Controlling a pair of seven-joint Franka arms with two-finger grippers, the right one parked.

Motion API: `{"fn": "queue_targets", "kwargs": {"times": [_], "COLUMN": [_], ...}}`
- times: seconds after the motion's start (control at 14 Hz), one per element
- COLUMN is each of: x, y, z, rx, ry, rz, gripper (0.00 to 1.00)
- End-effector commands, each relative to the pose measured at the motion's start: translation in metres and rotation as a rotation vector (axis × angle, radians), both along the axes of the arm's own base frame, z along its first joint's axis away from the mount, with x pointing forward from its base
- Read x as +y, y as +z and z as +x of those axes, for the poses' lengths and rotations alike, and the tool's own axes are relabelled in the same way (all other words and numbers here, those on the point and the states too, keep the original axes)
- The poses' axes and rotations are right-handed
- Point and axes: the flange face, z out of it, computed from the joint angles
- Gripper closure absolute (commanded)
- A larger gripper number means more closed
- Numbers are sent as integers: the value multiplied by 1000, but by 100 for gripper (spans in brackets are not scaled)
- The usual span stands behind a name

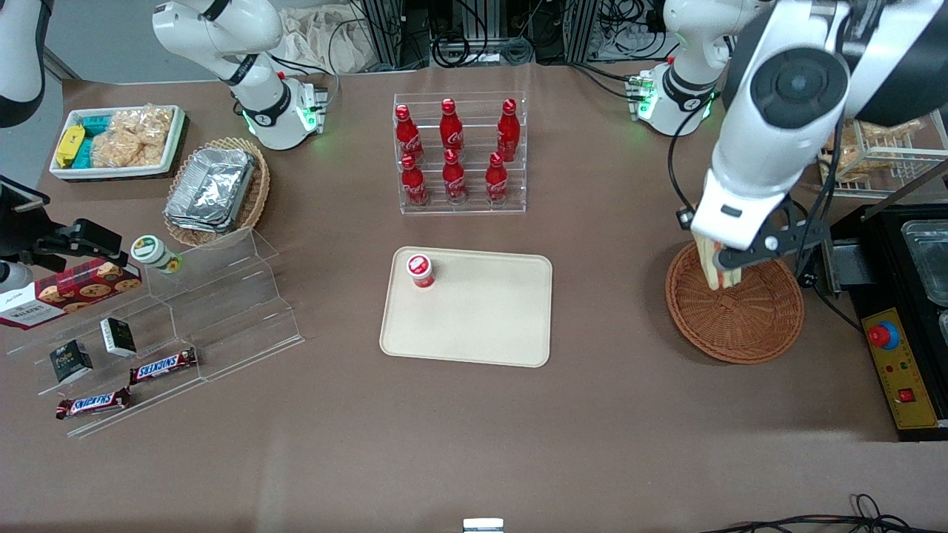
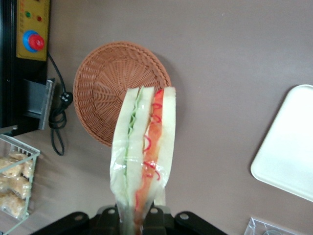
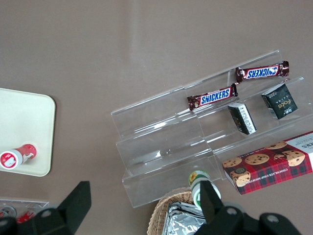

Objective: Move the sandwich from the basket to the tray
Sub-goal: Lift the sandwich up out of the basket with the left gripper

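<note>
Toward the working arm's end of the table [image 1: 474, 444], we are seeing the basket [image 1: 763, 326] with bare weave showing; the sandwich [image 1: 720, 276] is hanging above it, lifted clear of the wicker. In the wrist view the sandwich [image 2: 144, 152] is standing on edge in clear wrap, white slices with a green layer and an orange-red layer, its narrow end pinched down in the gripper [image 2: 139, 215], and the basket [image 2: 110, 83] is lying below it with nothing in it.

We are holding the gripper [image 1: 717, 265] above the basket's edge farther from the front camera, fingers closed narrow on the sandwich. The arm is reaching down steeply from above, its white wrist housing covering part of the basket's rim.

Mid-table, the tray [image 1: 481, 318] is lying well apart from the basket, carrying only a small red-capped bottle [image 1: 421, 270] standing upright at the corner farther from the camera, on the parked arm's side. Farther from the camera than the tray, a clear rack [image 1: 459, 155] is holding six red bottles in two rows.

At the parked arm's end, a white bin [image 1: 115, 141] is holding bagged snacks, a tan basket [image 1: 218, 189] is holding foil containers, and a clear stepped shelf [image 1: 222, 311] is carrying candy bars, small boxes and a cookie box. Near the basket, at the table's edge, a yellow control box [image 1: 900, 370] is sitting beside a black unit.
</note>
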Motion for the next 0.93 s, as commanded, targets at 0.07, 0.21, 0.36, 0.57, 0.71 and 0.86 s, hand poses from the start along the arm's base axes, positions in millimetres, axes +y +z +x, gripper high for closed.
{"fn": "queue_targets", "kwargs": {"times": [0.07,0.21,0.36,0.57,0.71,0.86], "x": [-55,-95,-129,-169,-186,-209], "y": [75,86,84,53,17,-30], "z": [-44,-73,-89,-71,-52,-39], "rx": [-29,-44,-49,-62,-33,-12], "ry": [-4,21,62,117,130,115], "rz": [-29,-61,-120,-238,-285,-304], "gripper": [98,98,98,98,98,98]}}
